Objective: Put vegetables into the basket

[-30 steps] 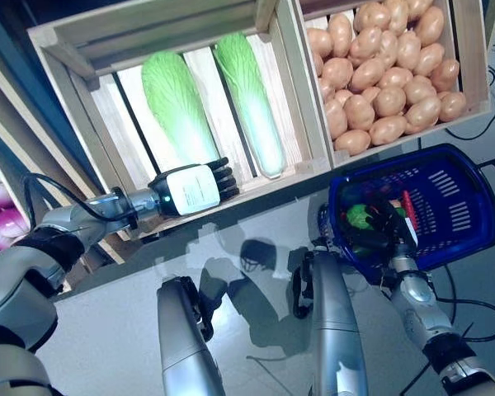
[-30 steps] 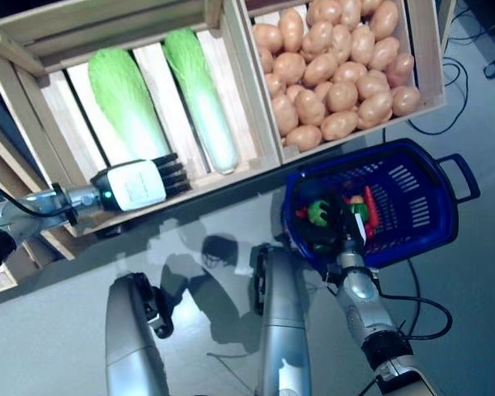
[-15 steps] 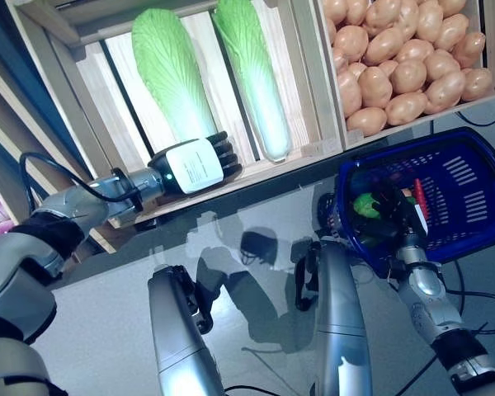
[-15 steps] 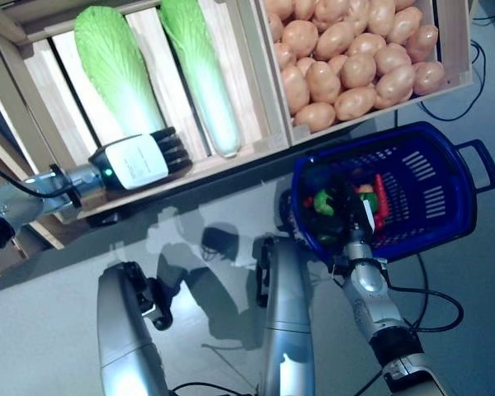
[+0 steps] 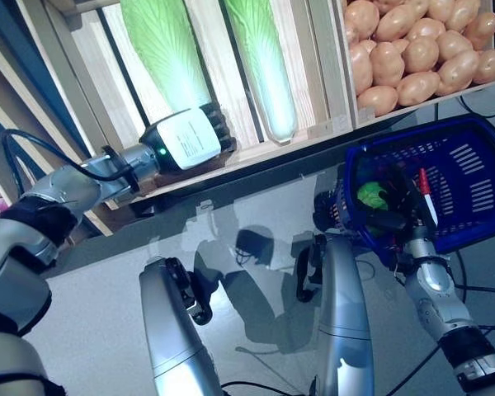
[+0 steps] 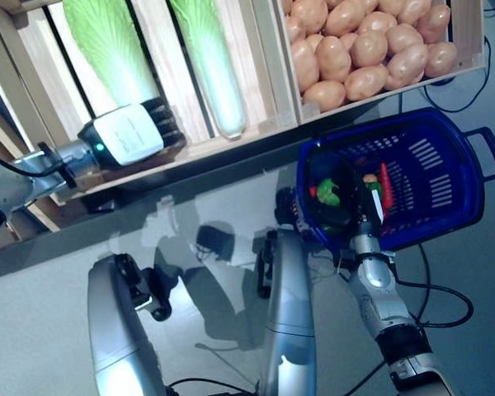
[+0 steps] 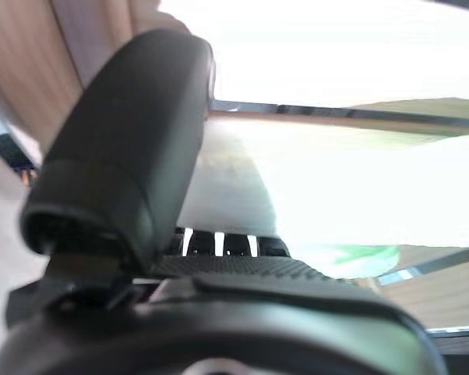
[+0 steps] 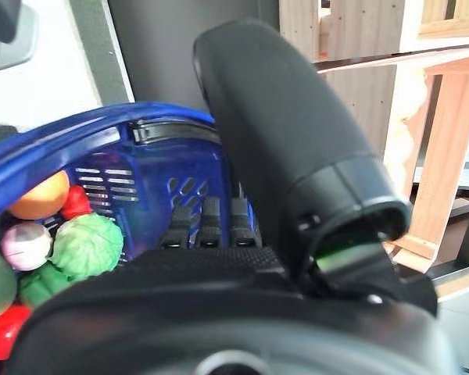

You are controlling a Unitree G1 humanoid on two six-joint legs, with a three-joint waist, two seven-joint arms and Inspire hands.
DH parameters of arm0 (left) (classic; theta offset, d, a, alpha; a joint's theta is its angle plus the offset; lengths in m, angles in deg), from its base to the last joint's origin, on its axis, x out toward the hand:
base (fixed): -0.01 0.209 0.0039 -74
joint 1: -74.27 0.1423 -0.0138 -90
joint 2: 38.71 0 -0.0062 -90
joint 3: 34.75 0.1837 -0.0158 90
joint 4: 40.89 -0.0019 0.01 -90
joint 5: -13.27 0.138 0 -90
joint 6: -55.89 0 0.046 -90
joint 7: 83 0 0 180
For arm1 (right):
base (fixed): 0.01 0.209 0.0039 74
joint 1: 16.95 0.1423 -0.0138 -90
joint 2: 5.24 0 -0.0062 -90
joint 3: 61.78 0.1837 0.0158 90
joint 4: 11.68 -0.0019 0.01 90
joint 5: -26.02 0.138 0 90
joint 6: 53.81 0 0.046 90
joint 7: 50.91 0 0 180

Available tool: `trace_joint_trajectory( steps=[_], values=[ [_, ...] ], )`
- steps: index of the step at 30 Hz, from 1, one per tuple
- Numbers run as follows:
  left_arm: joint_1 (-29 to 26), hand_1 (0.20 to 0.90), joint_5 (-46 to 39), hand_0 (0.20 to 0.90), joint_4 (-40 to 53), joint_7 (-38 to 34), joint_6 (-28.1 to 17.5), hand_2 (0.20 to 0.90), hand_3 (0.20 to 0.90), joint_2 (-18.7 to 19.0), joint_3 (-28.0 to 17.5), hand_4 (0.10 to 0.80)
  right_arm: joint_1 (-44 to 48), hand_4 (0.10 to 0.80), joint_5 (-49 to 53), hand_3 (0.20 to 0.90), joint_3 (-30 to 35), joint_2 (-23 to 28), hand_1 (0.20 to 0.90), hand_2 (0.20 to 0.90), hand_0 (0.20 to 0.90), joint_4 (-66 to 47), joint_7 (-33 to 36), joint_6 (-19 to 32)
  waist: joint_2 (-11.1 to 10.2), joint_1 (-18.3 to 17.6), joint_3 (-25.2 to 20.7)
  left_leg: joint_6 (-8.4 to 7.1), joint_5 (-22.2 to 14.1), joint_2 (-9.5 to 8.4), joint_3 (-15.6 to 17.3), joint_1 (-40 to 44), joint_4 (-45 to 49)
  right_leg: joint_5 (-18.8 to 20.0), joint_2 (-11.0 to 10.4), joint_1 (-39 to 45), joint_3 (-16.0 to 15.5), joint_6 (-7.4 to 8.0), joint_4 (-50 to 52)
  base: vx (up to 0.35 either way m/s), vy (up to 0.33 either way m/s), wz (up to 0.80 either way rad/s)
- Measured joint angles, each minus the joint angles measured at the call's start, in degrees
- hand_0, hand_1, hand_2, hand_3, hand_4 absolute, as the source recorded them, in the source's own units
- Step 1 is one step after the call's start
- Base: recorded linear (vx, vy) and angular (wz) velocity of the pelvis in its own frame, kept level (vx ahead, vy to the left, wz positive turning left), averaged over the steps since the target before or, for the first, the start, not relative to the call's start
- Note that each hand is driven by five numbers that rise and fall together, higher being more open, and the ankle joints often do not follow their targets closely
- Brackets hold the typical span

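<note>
Two cabbages lie in the left crate (image 5: 82,107), the left hand (image 5: 186,139) at the 6 o'clock end of the left cabbage (image 5: 163,41), beside the right cabbage (image 5: 264,66); its fingers (image 7: 219,244) reach to the leaf, grip unclear. At 3 o'clock, a crate of potatoes (image 5: 412,49). The right hand's (image 5: 388,219) fingers (image 8: 207,226) are open inside the blue basket (image 5: 478,157), which holds mixed vegetables (image 8: 70,242) at 4 o'clock.

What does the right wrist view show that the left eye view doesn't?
Only the right wrist view: an orange ball and a pale purple bulb inside the basket. Only the left eye view: two cabbages, the potatoes, and the left hand at the cabbage crate. Both: the blue basket, the right hand inside it and a green vegetable.
</note>
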Motion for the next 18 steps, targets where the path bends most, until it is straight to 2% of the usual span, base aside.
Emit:
trace_joint_trajectory(
  steps=[4, 7, 13, 18],
  values=[
    [-0.4, 0.3, -2.05, 0.3, -1.11, 0.71, 0.99, 0.3, 0.3, -0.28, 0.13, 0.4, 0.08, 0.8, 0.0, 0.9, 0.0, 0.0, 0.9, 0.9, 0.9, -0.05, 0.0, 0.0, -0.11, -0.39, 0.33, 0.32, 0.18, 0.0, 0.09, 1.58, -0.34, 0.06, -0.52, 1.2, -0.24, -0.11, 0.04, 0.019, -0.013, -0.02],
    [-0.37, 0.3, -2.63, 0.3, -1.25, 1.51, 0.89, 0.3, 0.3, -0.42, 2.16, 0.4, -0.1, 0.8, -0.01, 0.9, 0.0, -0.03, 0.9, 0.9, 0.9, -0.07, 0.01, 0.0, -0.12, -0.83, 0.47, 0.32, 0.19, 0.0, 0.22, 4.26, -0.96, 0.03, -0.83, 3.89, -0.4, -0.2, -0.01, -0.001, -0.012, 0.06],
    [-0.32, 0.3, -4.22, 0.3, -3.95, 1.24, 0.13, 0.3, 0.3, -1.19, 2.36, 0.4, 1.46, 0.8, -0.12, 0.9, 0.12, -0.47, 0.9, 0.9, 0.9, -1.59, 0.7, 0.0, -0.09, -1.55, 0.48, 0.17, 0.83, 0.28, 2.6, 10.02, -7.21, -0.29, -1.42, 9.47, -2.24, -1.0, -5.48, -0.006, 0.0, 0.03],
    [0.42, 0.3, -6.24, 0.3, -5.62, 0.73, -3.01, 0.3, 0.3, -1.54, 3.37, 0.4, 2.02, 0.8, -0.08, 0.9, 0.15, -0.46, 0.9, 0.9, 0.9, -1.62, 0.82, 0.03, -0.09, -1.84, 0.48, -0.5, 1.28, 0.37, 4.62, 17.53, -13.47, -0.2, -1.34, 16.55, -3.66, -0.84, -10.96, 0.022, 0.013, 0.0]
  ],
)
